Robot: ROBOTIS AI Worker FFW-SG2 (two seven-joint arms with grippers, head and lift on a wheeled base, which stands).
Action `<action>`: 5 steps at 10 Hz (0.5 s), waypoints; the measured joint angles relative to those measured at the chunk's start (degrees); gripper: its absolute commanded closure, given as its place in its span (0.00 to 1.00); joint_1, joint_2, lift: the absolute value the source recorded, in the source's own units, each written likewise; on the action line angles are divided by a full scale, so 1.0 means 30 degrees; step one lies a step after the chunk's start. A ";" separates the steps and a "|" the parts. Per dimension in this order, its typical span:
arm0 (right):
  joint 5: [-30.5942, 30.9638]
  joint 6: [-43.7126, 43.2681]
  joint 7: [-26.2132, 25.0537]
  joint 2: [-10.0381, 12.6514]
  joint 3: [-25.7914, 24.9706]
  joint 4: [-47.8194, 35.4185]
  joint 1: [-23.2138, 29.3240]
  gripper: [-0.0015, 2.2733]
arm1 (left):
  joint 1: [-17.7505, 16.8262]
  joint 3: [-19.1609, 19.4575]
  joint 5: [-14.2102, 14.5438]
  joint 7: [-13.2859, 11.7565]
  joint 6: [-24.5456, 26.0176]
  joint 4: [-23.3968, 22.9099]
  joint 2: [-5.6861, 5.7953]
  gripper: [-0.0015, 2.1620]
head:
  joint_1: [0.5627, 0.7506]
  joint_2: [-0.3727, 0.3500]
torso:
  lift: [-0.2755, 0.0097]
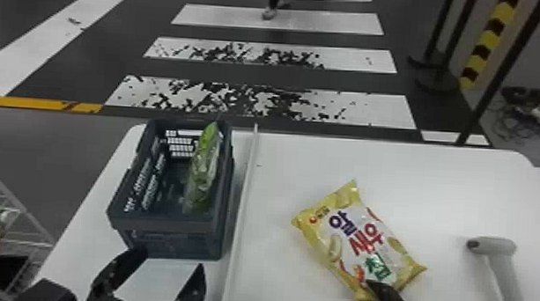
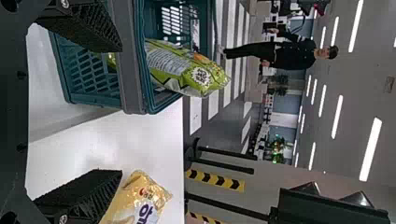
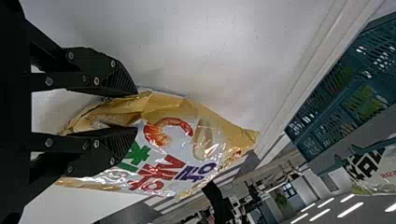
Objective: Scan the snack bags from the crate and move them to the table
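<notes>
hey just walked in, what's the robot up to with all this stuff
The robot's right gripper has a yellow snack bag pinched by one end above the table. Its open left gripper is near the crate, where a green bag stands. The handheld scanner is in neither gripper.

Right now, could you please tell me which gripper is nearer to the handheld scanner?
The right. The right gripper holds the yellow snack bag, just left of the scanner; the left gripper is farther left, by the crate's near side.
</notes>
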 measured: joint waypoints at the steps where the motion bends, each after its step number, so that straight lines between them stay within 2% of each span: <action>1: -0.0430 -0.0368 -0.0068 -0.0087 -0.0208 -0.0434 0.0171 0.99 | -0.0065 -0.0001 0.0000 0.0000 0.0118 0.0019 0.0000 0.03 | 0.70 0.63 | 0.63; 3: -0.1481 -0.0474 -0.0053 -0.0074 -0.1555 -0.1934 0.0954 0.99 | -0.0295 -0.0173 0.0000 0.0004 0.0368 0.0210 0.0057 0.03 | 0.70 0.62 | 0.63; 5: -0.3562 0.0202 0.0766 0.0365 -0.3707 -0.4043 0.1921 0.99 | -0.0427 -0.0314 -0.0006 0.0001 0.0427 0.0284 0.0118 0.03 | 0.70 0.56 | 0.63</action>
